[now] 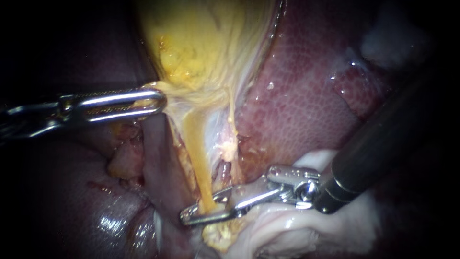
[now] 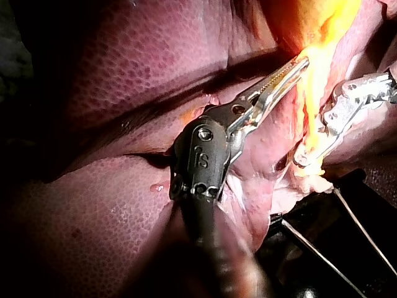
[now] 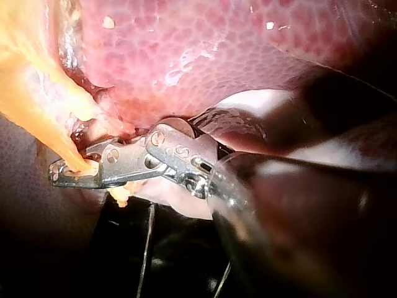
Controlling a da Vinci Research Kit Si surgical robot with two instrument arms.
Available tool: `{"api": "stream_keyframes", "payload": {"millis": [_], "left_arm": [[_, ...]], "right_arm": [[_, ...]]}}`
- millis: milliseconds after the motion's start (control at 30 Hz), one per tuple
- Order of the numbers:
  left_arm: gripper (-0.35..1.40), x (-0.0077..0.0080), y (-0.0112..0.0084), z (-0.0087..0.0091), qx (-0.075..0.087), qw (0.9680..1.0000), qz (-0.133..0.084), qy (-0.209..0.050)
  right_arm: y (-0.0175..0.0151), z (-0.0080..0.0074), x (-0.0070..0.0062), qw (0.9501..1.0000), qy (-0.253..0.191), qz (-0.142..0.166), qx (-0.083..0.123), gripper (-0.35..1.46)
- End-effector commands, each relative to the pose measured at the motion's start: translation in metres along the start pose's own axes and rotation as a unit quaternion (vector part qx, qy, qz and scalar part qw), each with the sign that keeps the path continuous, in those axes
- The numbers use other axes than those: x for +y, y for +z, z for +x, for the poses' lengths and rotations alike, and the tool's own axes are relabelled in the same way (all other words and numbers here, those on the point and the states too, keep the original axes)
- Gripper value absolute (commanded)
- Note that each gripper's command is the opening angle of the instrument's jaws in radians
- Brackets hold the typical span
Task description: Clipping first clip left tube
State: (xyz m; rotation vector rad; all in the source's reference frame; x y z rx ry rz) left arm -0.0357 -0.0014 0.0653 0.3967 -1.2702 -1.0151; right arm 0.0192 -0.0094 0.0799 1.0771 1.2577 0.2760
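Liver is lying behind everything; my left instrument is pinching the gallbladder in its pincer, I judge to stretch the left tube clear; my right instrument is pinching that tube low down in its pincer, placed for the clip.

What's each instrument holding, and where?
Right instrument: the yellow tube, near its lower end. Left instrument: the gallbladder, at its narrow lower end.

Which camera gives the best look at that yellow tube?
The endoscope view: the yellow tube shows full length, down to the right instrument. The left wrist view shows a short bright stretch; the right wrist view only its lower part.
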Motion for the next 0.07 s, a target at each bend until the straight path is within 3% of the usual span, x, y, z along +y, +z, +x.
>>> {"api": "stream_keyframes", "payload": {"millis": [33, 67], "left_arm": [[-0.35, 0.0000, 0.0000, 0.0000, 0.000, 1.0000, 0.000, 0.000], [-0.35, 0.0000, 0.0000, 0.0000, 0.000, 1.0000, 0.000, 0.000]], "right_arm": [[-0.0001, 0.0000, 0.0000, 1.0000, 0.000, 0.000, 0.000, -0.35], [-0.0002, 0.0000, 0.0001, 1.0000, 0.000, 0.000, 0.000, -0.35]]}}
